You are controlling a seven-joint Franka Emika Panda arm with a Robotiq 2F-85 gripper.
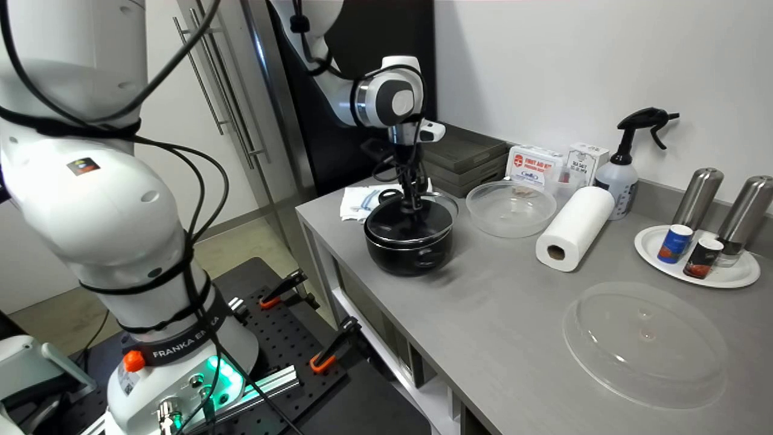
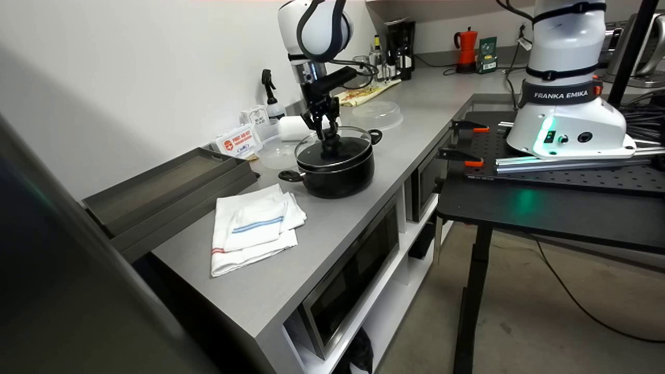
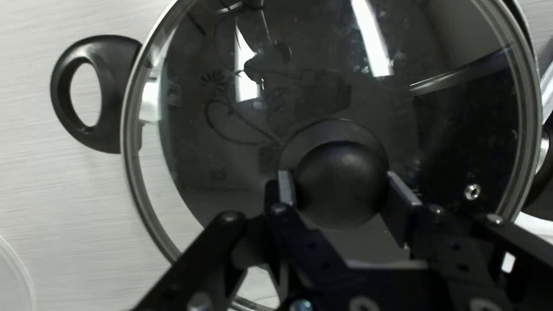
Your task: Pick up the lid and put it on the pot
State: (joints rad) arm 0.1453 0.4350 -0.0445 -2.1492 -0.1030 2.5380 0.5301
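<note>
Kitchen counter [image 1: 483, 314]: my gripper [image 3: 341, 188] is clamped on the black knob [image 3: 341, 185] of a glass lid [image 3: 319, 108], its pads [image 3: 287, 188] pressed to either side in the wrist view. In both exterior views the lid is over the black pot [image 2: 340, 176], but off its centre, the metal rim [image 3: 136, 185] jutting past the pot's edge on the side toward the clear dish [image 1: 510, 208]. Whether that rim touches the pot, I cannot tell. A folded towel [image 2: 254, 228] lies near the pot; a roll of paper towels [image 1: 577, 229] lies farther from it, past the dish.

The pick-up looks done, and I judge the placing to be in hand, short of its finish. The next move, as I read it, calls for a small shift away from the dish, back to the pot's middle, then a gentle lowering until the rim sits level all round. Only then should I spread the pads and rise straight off the knob, lest I drag the lid askew.
</note>
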